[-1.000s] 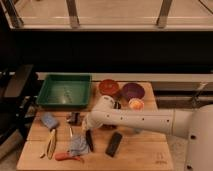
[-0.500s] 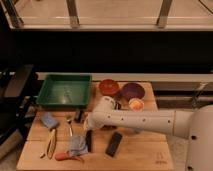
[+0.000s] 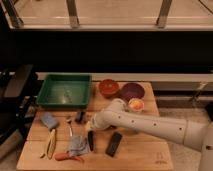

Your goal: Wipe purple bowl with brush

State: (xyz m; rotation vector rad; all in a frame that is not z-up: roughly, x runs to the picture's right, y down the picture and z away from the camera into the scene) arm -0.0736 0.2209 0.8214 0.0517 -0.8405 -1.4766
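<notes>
The purple bowl sits at the back right of the wooden table, next to a red-orange bowl. The brush, a slim black stick, lies flat on the table near the front centre. My white arm reaches in from the right. Its gripper is shut and hovers just behind the brush's far end, well to the front left of the purple bowl. I cannot make out anything held in it.
A green tray stands at the back left. A small cup sits in front of the purple bowl. A black block, grey cloth, fork, yellow-handled tool, red tool and blue object lie about the front.
The gripper has crept slightly to the right. The brush has shifted slightly.
</notes>
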